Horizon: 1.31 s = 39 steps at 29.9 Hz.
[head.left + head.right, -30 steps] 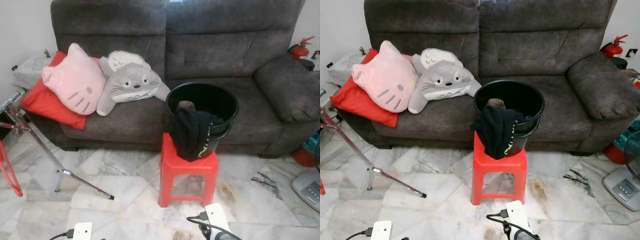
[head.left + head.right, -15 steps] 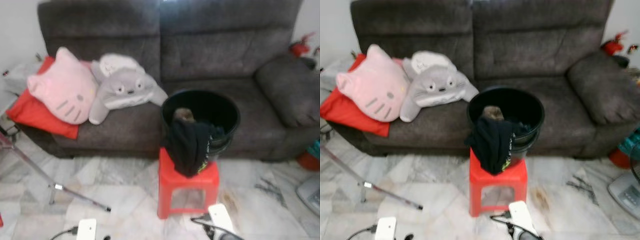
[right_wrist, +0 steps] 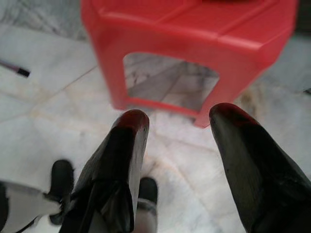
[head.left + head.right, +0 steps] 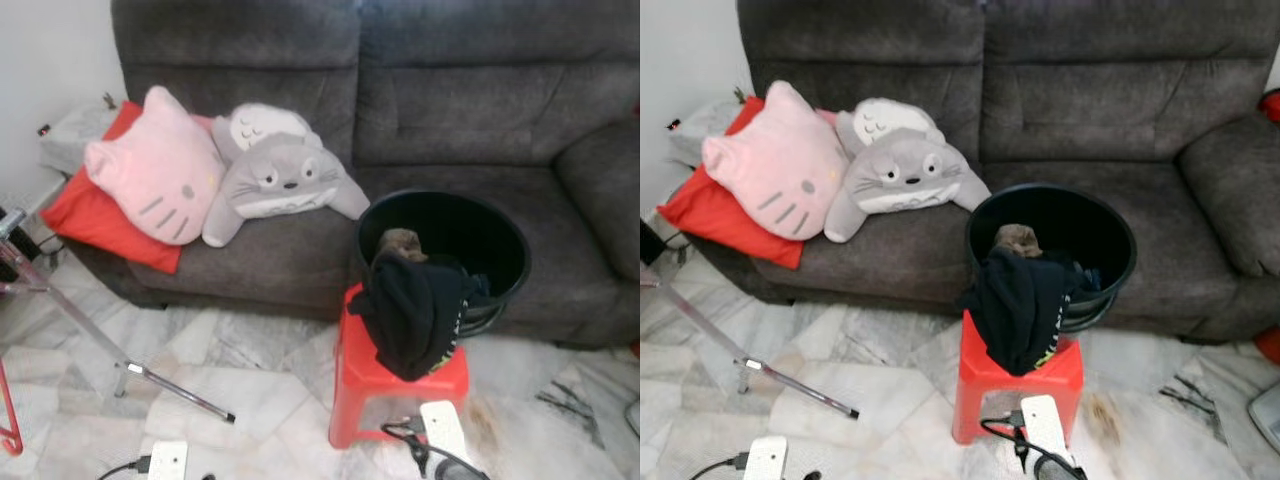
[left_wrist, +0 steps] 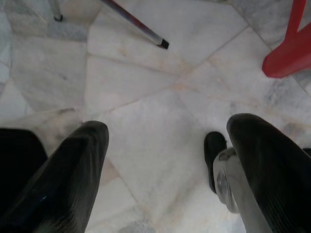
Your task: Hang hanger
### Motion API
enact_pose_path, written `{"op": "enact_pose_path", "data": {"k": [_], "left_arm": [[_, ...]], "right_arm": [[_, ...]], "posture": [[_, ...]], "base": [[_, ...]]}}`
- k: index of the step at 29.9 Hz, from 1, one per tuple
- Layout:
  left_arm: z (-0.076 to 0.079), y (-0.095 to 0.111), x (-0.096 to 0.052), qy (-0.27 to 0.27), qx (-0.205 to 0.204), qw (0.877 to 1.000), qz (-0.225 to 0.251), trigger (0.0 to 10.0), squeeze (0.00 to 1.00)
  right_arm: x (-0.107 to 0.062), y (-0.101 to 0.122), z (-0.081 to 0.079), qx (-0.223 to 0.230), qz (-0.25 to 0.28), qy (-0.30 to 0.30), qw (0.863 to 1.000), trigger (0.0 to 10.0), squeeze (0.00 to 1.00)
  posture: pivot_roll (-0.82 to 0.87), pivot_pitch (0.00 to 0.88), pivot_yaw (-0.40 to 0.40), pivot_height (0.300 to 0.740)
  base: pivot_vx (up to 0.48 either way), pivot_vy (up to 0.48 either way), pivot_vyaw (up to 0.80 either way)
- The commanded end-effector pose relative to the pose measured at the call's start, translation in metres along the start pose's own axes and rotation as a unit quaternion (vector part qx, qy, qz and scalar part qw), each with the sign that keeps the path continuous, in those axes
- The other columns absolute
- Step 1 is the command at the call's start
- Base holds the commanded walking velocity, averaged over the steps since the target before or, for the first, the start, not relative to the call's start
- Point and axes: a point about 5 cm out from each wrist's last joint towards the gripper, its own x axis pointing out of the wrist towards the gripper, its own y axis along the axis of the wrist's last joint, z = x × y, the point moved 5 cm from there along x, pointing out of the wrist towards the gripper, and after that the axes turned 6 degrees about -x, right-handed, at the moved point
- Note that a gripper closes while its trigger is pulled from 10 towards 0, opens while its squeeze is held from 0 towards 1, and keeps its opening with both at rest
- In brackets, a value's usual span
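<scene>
Facing the bucket (image 4: pixel 445 240) on the red stool (image 4: pixel 395 385).
My left pincer (image 5: pixel 167 150) and right pincer (image 3: pixel 177 126) gape wide, empty, above the floor (image 5: pixel 146 82).

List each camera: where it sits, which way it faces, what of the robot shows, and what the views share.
Left eye view: head, looking forward and down at the sofa, black bucket and dark garment.
Right eye view: same scene from beside it.
Left wrist view: looks down along the left gripper, jaws open, at marble floor.
Right wrist view: looks along the right gripper, jaws open.
Shared: the red stool, in the eye views and the right wrist view.
</scene>
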Motion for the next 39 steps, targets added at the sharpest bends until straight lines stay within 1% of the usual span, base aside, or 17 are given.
{"op": "enact_pose_path", "data": {"k": [1,2,7,8,14,15,16,17,19,25,29,33,34,35,36,38,39], "left_arm": [[-0.005,-0.005,-0.002,0.003,0.008,1.0,-0.008,10.0,0.0],[-0.006,-0.006,-0.002,0.003,0.011,1.0,-0.01,10.0,0.0],[-0.007,-0.007,-0.002,0.003,0.013,1.0,-0.011,10.0,0.0],[-0.007,-0.007,-0.002,0.003,0.014,1.0,-0.011,10.0,0.0],[-0.007,-0.006,-0.002,0.006,0.012,1.0,-0.009,10.0,0.0],[-0.007,-0.006,-0.002,0.007,0.012,1.0,-0.009,10.0,0.0],[-0.007,-0.006,-0.002,0.007,0.012,1.0,-0.009,10.0,0.0],[-0.007,-0.006,-0.002,0.008,0.011,1.0,-0.01,10.0,0.0],[-0.008,-0.007,-0.002,0.009,0.011,1.0,-0.01,10.0,0.0],[-0.008,-0.007,-0.002,0.009,0.011,1.0,-0.01,10.0,0.0],[-0.013,-0.007,-0.003,0.017,0.011,1.0,-0.009,10.0,0.0],[-0.014,-0.005,-0.003,0.02,0.011,1.0,-0.006,10.0,0.0],[-0.014,-0.005,-0.002,0.021,0.011,1.0,-0.005,10.0,0.0],[-0.014,-0.005,-0.002,0.021,0.011,1.0,-0.005,10.0,0.0],[-0.014,-0.004,-0.002,0.021,0.011,1.0,-0.005,10.0,0.0],[-0.014,-0.004,-0.002,0.021,0.011,1.0,-0.005,10.0,0.0],[-0.013,-0.003,-0.002,0.022,0.012,1.0,-0.003,10.0,0.0]], "right_arm": [[-0.001,0.002,-0.006,-0.016,0.01,0.003,1.0,10.0,0.0],[-0.001,0.006,-0.005,-0.046,0.024,-0.001,0.999,10.0,0.0],[-0.002,0.016,-0.003,-0.095,0.059,-0.014,0.994,10.0,0.0],[-0.002,0.018,-0.002,-0.099,0.064,-0.016,0.993,10.0,0.0],[-0.003,0.023,0.001,-0.081,0.083,-0.03,0.993,10.0,0.0],[-0.003,0.022,0.001,-0.065,0.084,-0.03,0.994,10.0,0.15],[-0.003,0.022,0.001,-0.057,0.083,-0.03,0.994,10.0,0.15],[-0.004,0.02,0.001,-0.019,0.08,-0.029,0.996,10.0,1.0],[-0.004,0.018,0.001,0.01,0.078,-0.03,0.996,10.0,1.0],[-0.004,0.018,0.001,0.016,0.079,-0.032,0.996,10.0,1.0],[-0.005,0.025,0.001,0.003,0.099,-0.03,0.995,10.0,1.0],[-0.006,0.031,0.002,-0.02,0.117,-0.038,0.992,10.0,1.0],[-0.006,0.032,0.002,-0.021,0.119,-0.042,0.992,10.0,0.93],[-0.006,0.032,0.003,-0.021,0.119,-0.043,0.992,10.0,0.93],[-0.006,0.032,0.003,-0.023,0.12,-0.043,0.992,10.0,0.15],[-0.006,0.033,0.002,-0.024,0.121,-0.043,0.991,10.0,0.15],[-0.006,0.034,0.002,-0.026,0.125,-0.041,0.991,10.0,0.0]], "posture": [[-0.18,0.0,0.076,0.74],[-0.19,0.0,0.076,0.74],[-0.2,0.0,0.073,0.74],[-0.2,0.0,0.073,0.74],[-0.2,0.0,0.065,0.74],[-0.21,0.0,0.061,0.74],[-0.21,0.0,0.06,0.74],[-0.21,0.0,0.06,0.74],[-0.21,0.0,0.06,0.74],[-0.21,0.0,0.06,0.74],[-0.21,0.0,0.059,0.74],[-0.21,0.0,0.063,0.74],[-0.21,0.0,0.066,0.74],[-0.21,0.0,0.066,0.74],[-0.21,0.0,0.067,0.74],[-0.21,0.0,0.067,0.74],[-0.21,0.0,0.07,0.74]], "base": [[0.0,0.0,0.0],[0.0,0.0,0.0],[0.0,0.0,0.0],[0.0,0.0,0.0],[0.0,0.0,0.0],[0.0,0.0,0.0],[0.0,0.0,0.0],[0.0,0.0,0.0],[0.0,0.0,0.0],[0.0,0.0,0.0],[0.0,0.0,0.0],[0.0,0.0,0.0],[0.0,0.0,0.0],[0.0,0.0,0.0],[0.0,0.0,0.0],[0.0,0.0,0.0],[0.0,0.0,0.0]]}}
